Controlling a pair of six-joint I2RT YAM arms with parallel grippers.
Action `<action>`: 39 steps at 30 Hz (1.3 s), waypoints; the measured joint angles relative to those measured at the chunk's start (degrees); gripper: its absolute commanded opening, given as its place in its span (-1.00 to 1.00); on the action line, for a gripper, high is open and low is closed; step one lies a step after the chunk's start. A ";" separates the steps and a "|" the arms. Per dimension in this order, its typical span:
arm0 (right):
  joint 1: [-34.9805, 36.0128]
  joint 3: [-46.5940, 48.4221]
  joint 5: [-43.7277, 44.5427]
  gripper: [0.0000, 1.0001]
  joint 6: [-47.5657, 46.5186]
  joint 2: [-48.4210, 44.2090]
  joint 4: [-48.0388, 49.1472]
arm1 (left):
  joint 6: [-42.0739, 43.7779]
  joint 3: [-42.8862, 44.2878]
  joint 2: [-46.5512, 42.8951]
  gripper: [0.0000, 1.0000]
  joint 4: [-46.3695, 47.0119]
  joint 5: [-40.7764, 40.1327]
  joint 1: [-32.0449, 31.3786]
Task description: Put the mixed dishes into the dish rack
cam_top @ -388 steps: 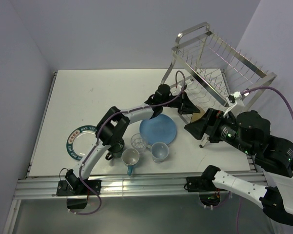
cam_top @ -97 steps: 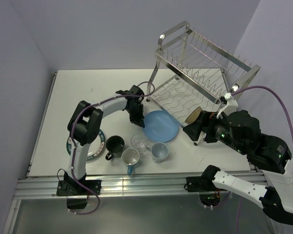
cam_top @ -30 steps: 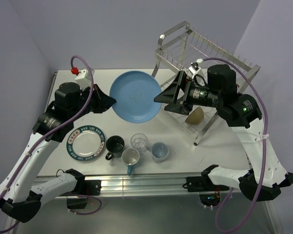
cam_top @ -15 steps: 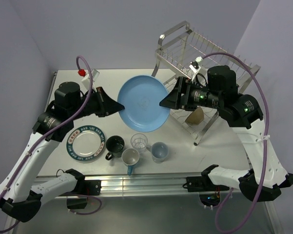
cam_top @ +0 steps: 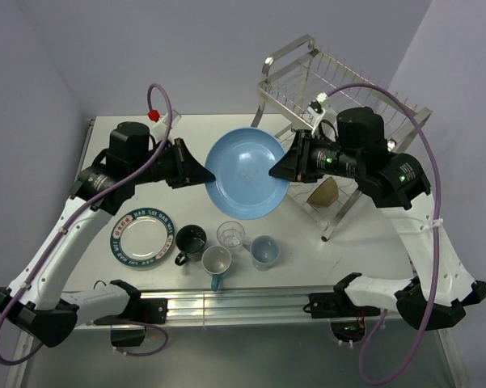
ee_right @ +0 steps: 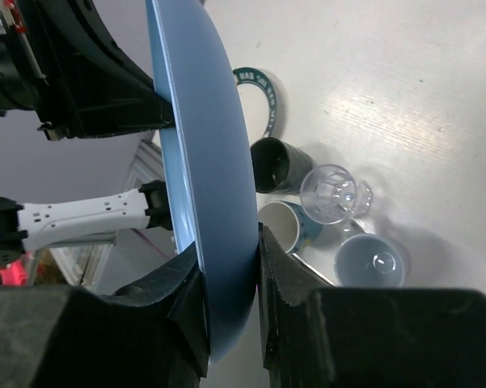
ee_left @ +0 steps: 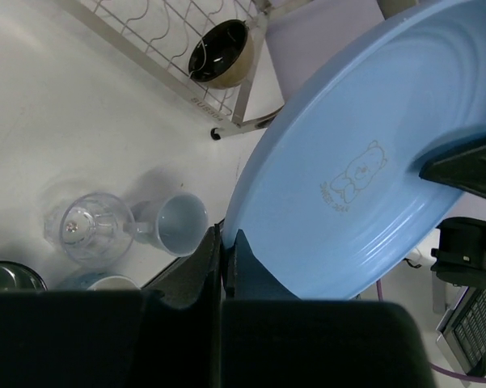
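The large light-blue plate [cam_top: 247, 174] hangs tilted above the table between both arms. My left gripper [cam_top: 209, 178] is shut on its left rim, with the pinch seen close up in the left wrist view [ee_left: 224, 242]. My right gripper [cam_top: 273, 172] has its jaws against both faces of the right rim [ee_right: 230, 267]. The dish rack [cam_top: 340, 89] stands at the back right, and a black bowl [cam_top: 322, 191] lies in its lower tier. On the table are the white plate [cam_top: 141, 236], dark mug [cam_top: 190, 240], clear glass [cam_top: 230, 236], white-and-blue mug [cam_top: 216, 263] and light-blue cup [cam_top: 264, 250].
The rack's slanted leg [cam_top: 344, 212] reaches the table right of the cups. The mugs, glass and cup cluster near the front edge, below the held plate. The white plate lies at the front left.
The plate has moved right, toward the rack, carried by my left gripper. My right gripper has closed from wide open onto the plate's right rim.
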 measured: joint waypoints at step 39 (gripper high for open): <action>14.38 5.35 70.86 -1.00 -8.24 -2.86 21.57 | -5.20 19.76 -1.09 0.98 -9.25 -27.04 -0.04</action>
